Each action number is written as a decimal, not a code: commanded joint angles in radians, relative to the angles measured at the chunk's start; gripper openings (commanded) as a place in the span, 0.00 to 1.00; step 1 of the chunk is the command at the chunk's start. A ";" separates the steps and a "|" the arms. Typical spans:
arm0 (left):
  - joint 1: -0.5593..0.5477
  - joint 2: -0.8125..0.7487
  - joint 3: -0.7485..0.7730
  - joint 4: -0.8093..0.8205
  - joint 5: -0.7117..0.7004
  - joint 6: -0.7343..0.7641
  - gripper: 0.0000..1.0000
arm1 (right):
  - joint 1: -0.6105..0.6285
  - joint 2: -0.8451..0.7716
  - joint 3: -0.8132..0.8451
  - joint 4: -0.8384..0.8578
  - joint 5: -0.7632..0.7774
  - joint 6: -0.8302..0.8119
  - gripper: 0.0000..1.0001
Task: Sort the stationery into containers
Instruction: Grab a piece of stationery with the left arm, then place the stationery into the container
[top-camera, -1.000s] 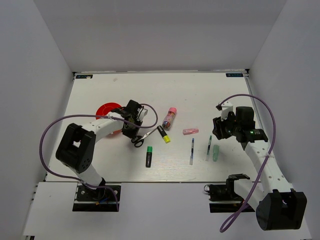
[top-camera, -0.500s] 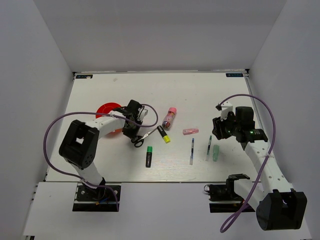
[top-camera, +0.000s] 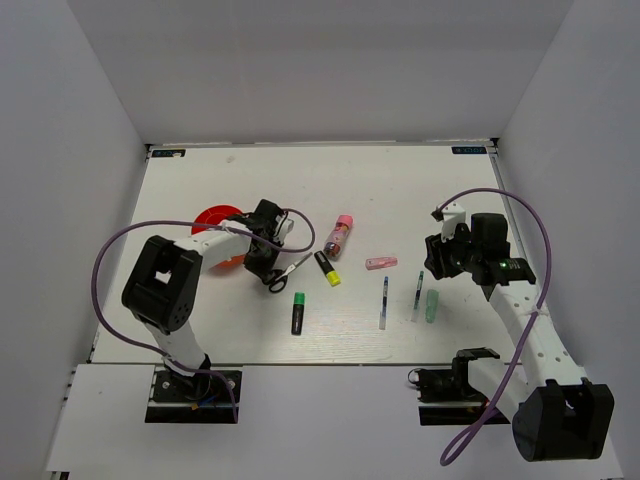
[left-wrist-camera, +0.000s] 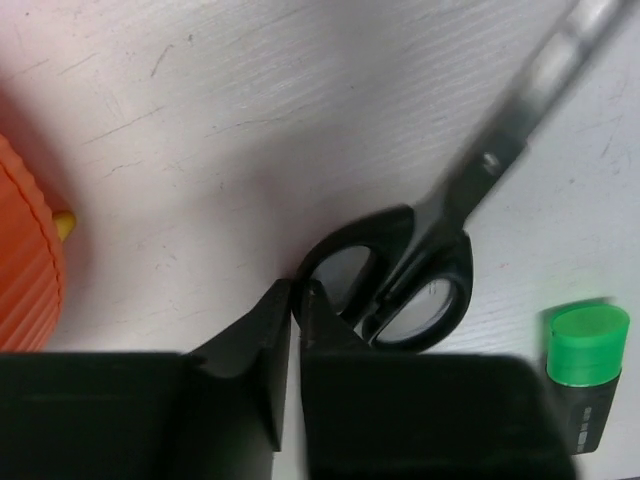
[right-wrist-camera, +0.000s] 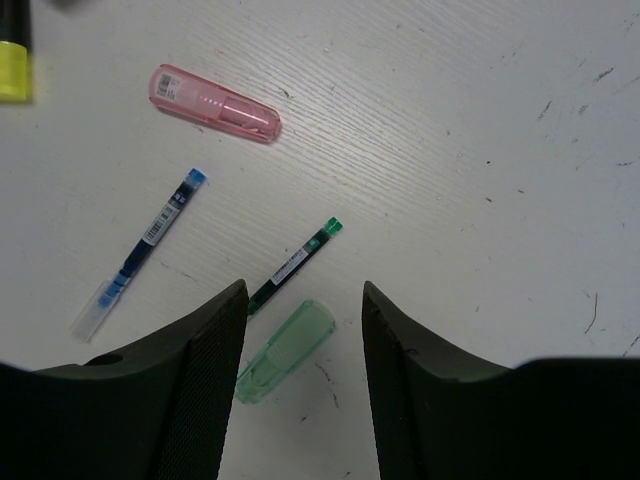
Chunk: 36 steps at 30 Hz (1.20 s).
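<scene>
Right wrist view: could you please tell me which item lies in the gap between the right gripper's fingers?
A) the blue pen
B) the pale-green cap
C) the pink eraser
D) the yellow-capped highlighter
B: the pale-green cap lies flat directly between the two spread fingers of the right gripper, which is open and holds nothing.
</scene>
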 joint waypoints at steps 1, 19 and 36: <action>0.005 0.029 0.003 0.006 -0.019 0.000 0.14 | 0.003 -0.027 0.008 0.019 -0.017 0.002 0.53; -0.036 -0.204 0.196 -0.274 -0.047 -0.003 0.00 | 0.003 -0.051 0.008 0.015 -0.039 0.003 0.53; -0.111 -0.233 0.495 -0.531 -0.767 0.207 0.00 | 0.001 -0.073 0.008 0.004 -0.062 0.009 0.54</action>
